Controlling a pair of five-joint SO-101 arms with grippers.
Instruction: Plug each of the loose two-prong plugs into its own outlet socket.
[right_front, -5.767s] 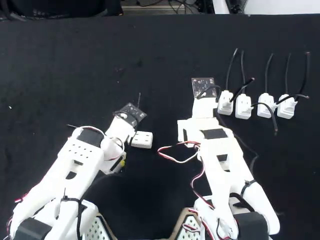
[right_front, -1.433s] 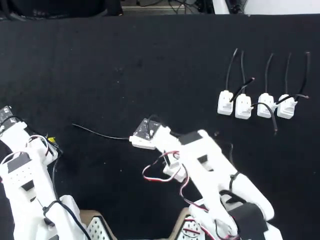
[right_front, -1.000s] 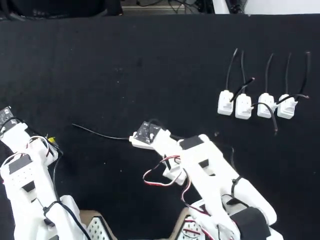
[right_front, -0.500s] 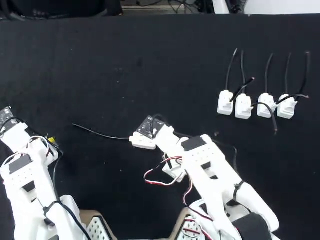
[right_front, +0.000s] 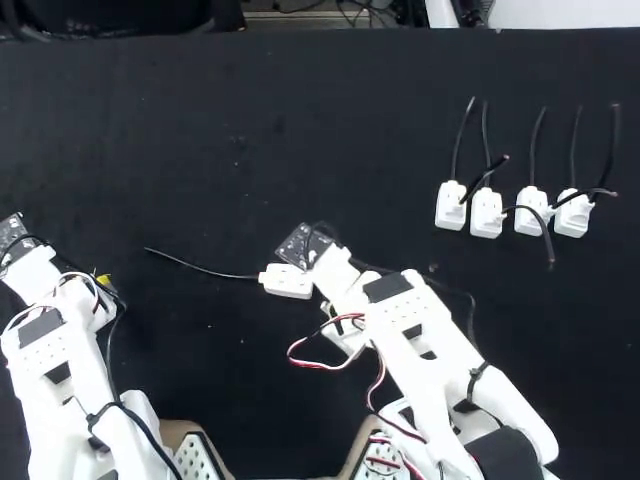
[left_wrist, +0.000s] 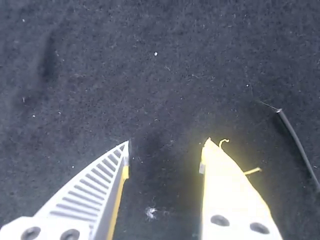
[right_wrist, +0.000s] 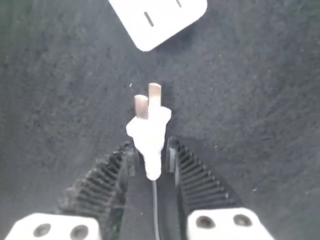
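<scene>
Tabletop (right_front: 200, 120): black, felt-like cloth with fine lint. It lies open across the far middle and the far-left corner. Right gripper (right_wrist: 150, 146) is near the middle of the tabletop, a little toward the near edge. Its ribbed black fingers (right_wrist: 197, 172) are clamped on the white two-prong plug (right_wrist: 149, 129), which has a moulded, rounded body and a black cord running back between the jaws. The two flat metal prongs point at the loose outlet socket (right_wrist: 157, 17) but are apart from it, with a strip of bare cloth between. The socket is a white, smooth, round-cornered block lying flat, with a slot visible in its face. A thin black wire (right_front: 200, 266) runs from the socket's left end toward the left edge. Left gripper (left_wrist: 167, 145) sits by the left edge toward the near-left corner, with its jaws spread apart over bare cloth and nothing between them. A row of four white sockets (right_front: 487, 213) lies toward the right edge, each with a plug seated and a black cord trailing toward the far edge.
</scene>
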